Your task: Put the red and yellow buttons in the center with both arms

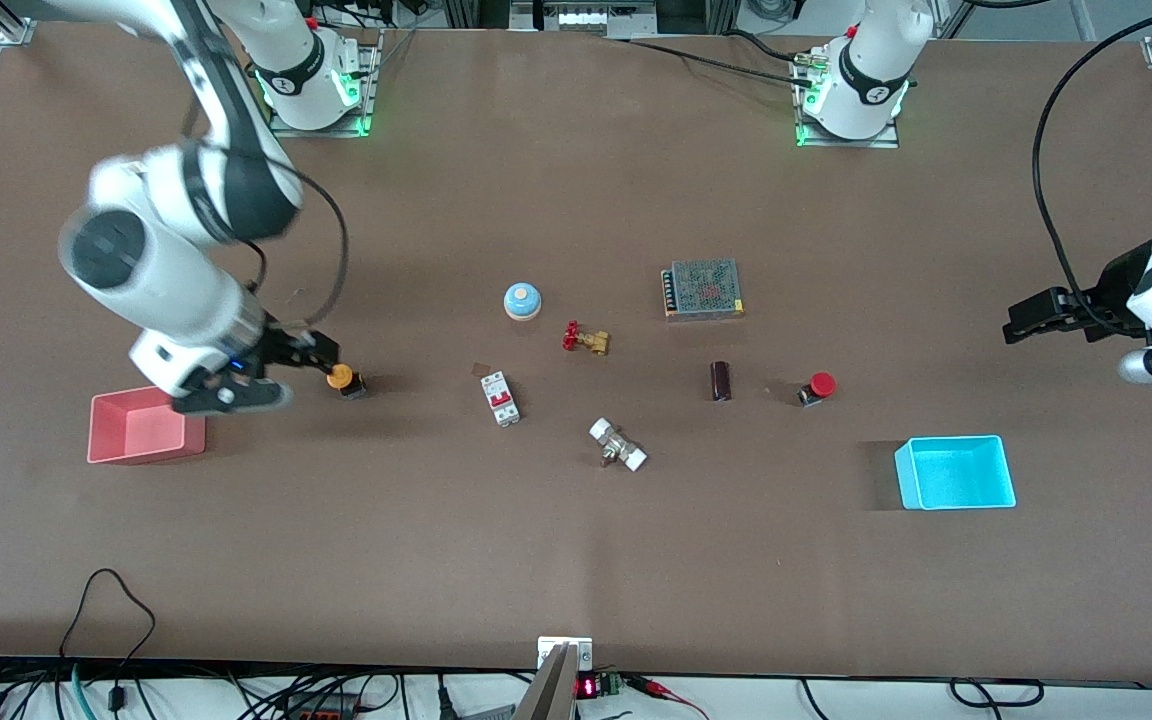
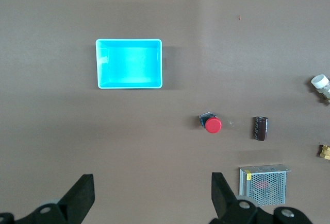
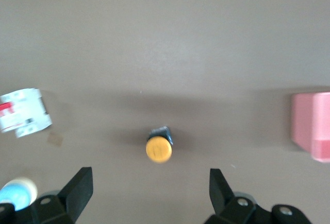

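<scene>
The orange-yellow button stands upright on the brown table near the right arm's end, and it shows in the right wrist view. My right gripper is open and empty between this button and the pink bin. In the right wrist view the gripper has the button just ahead of its gap. The red button lies toward the left arm's end and shows in the left wrist view. My left gripper is open and empty over bare table, well apart from it.
A pink bin lies by the right gripper, and a cyan bin nearer the camera than the red button. In the middle lie a blue-domed button, brass valve, circuit breaker, white fitting, dark cylinder and mesh power supply.
</scene>
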